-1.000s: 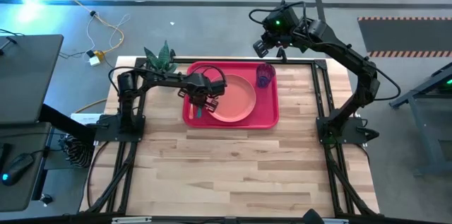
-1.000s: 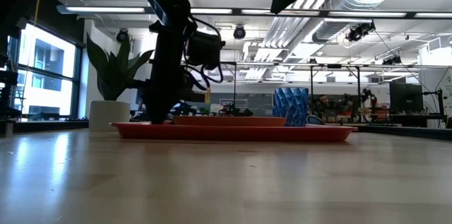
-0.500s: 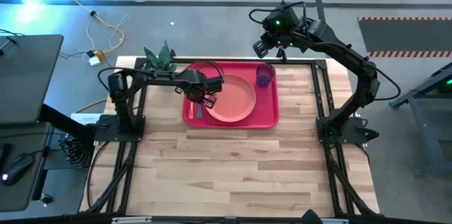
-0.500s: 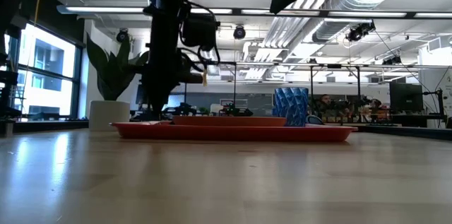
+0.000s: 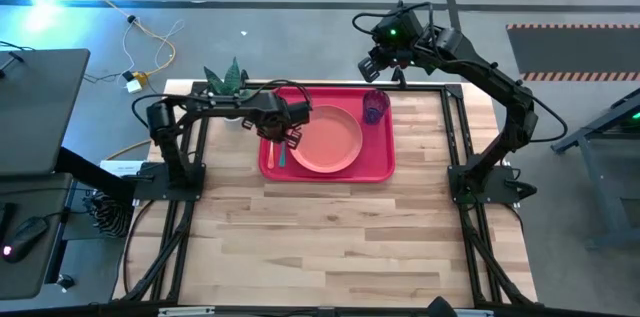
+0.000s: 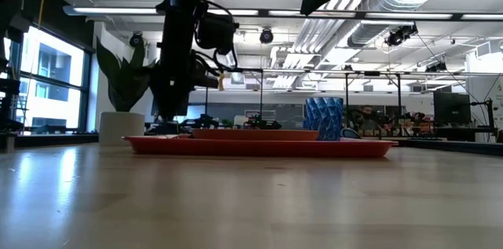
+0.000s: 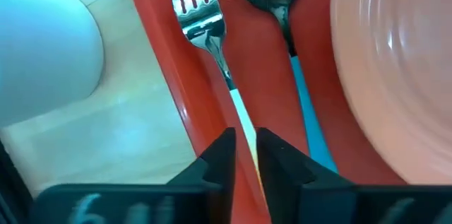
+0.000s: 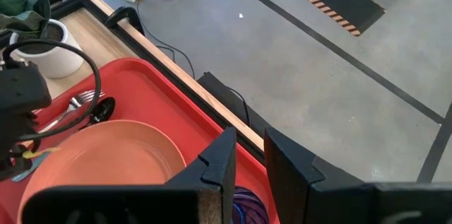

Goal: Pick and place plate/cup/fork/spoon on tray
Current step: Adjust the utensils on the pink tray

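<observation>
A: Where does the job stand?

B: By the look of it, nearly done. The tray [image 5: 378, 162] sits at the far end of the worktop [image 5: 330, 237], and all four pieces are on it: the plate [image 5: 328, 140] in the middle, the cup [image 5: 375, 106] upright in the far corner on the right arm's side, and the fork [image 7: 205, 30] and the spoon [image 7: 282, 12] lying side by side in the strip between the plate and the tray's rim on the left arm's side.

A: And the left hand?

B: The left hand [image 5: 287, 129] hangs low over that strip, above the cutlery handles. In its wrist view the fingers [image 7: 220, 155] stand close together with only a thin gap, and the fork's handle runs beneath them. The hand appears to hold nothing (the fork looks to lie flat on the tray).

A: The right one?

B: The right hand [image 5: 383, 57] waits high up beyond the worktop's far edge, near the cup, fingers [image 8: 220, 157] nearly closed and empty.

A: So which step is this?

B: I judge it the tail of setting down the fork. The next move, I would guess, calls for a straight lift of the left hand, clear of the handles and of the potted plant [image 5: 226, 82] just beside the tray, so nothing gets dragged.
</observation>
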`<state>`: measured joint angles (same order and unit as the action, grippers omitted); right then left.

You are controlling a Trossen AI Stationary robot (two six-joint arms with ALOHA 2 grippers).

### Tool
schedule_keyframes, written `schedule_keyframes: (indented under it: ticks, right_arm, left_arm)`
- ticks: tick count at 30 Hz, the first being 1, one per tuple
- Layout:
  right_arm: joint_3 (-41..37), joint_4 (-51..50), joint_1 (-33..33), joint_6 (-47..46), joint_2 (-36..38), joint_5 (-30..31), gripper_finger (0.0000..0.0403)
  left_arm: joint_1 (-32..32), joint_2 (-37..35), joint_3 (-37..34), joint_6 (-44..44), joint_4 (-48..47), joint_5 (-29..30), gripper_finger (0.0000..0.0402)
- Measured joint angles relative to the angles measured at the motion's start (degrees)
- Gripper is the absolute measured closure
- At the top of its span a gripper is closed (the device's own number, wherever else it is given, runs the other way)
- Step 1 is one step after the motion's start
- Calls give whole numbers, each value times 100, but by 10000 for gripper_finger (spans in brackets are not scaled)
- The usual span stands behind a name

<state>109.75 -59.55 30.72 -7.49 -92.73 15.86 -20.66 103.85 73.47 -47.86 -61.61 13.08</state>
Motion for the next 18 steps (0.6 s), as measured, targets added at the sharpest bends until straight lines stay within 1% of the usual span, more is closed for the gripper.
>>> schedule_keyframes:
  ticks: [5, 9, 13, 18]
  right_arm:
    - [1, -42, 0, 0, 0, 0, 336]
    - [0, -114, 0, 0, 0, 0, 336]
    - [0, -116, 0, 2, 0, 0, 336]
    - [0, -118, 0, 2, 0, 0, 336]
  left_arm:
    - [-75, 1, 0, -132, 78, -116, 305]
    - [-77, 17, 0, -160, 148, -116, 283]
    - [-78, 82, 0, -288, 171, -117, 278]
    - [-130, 249, -2, -231, 175, -162, 282]
